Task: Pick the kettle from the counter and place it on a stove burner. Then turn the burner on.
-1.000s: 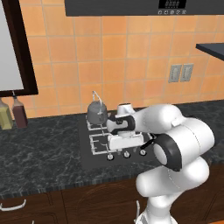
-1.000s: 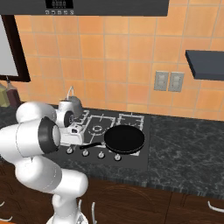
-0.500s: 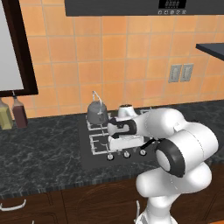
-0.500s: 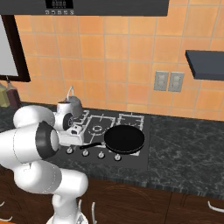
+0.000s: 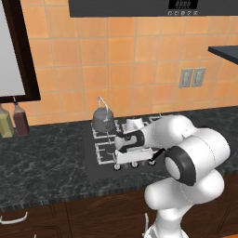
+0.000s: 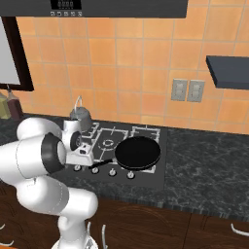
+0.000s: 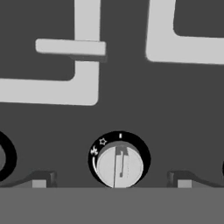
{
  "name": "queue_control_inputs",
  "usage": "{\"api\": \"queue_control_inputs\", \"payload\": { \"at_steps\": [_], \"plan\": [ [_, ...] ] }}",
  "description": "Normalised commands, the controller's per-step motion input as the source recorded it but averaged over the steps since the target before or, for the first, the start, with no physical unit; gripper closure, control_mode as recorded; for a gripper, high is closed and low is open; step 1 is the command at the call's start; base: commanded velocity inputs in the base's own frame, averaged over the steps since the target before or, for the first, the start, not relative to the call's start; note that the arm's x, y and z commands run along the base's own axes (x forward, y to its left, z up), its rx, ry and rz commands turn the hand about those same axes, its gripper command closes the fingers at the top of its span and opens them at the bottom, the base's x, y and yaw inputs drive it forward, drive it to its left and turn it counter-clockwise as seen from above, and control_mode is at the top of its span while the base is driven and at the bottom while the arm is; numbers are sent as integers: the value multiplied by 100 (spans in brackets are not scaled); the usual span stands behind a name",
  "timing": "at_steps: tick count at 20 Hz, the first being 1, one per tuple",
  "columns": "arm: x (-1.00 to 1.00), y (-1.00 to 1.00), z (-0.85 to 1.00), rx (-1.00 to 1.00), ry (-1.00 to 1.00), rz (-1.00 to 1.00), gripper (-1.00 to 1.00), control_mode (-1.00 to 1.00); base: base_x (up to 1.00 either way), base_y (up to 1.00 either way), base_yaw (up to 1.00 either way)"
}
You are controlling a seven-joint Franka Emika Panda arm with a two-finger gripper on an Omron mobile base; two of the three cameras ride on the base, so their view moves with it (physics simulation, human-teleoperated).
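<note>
The dark stone tabletop (image 5: 42, 158) carries a black cooktop (image 6: 151, 168), and the white arm (image 5: 186, 153) reaches low over the cooktop's front edge. A black frying pan (image 6: 137, 152) sits on the front-right grate. The kettle (image 5: 103, 120) stands upright on the rear-left burner (image 5: 100, 132), so the placing step looks done and the burner-lighting step is in hand. The gripper (image 7: 112, 183) hangs right above a small round knob (image 7: 119, 164), with its two dark fingertips (image 7: 39, 180) set widely on either side of the knob and touching nothing. The knob's mark points straight up, apparently at off. Next, the jaws probably need to close on the knob and twist it.
</note>
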Motion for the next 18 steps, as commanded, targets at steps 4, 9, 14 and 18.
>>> {"api": "queue_control_inputs", "payload": {
  "at_steps": [4, 9, 14, 18],
  "plan": [
    [0, 0, -7, 0, -1, 0, -100, -100, 0, 0, 0],
    [0, 3, 8, 0, -1, 0, -100, -100, 0, 0, 0],
    [20, 6, 0, 0, 0, 0, -100, -100, 0, 0, 0],
    [13, 14, 0, 0, 0, 0, -100, -100, 0, 0, 0]
  ]
}}
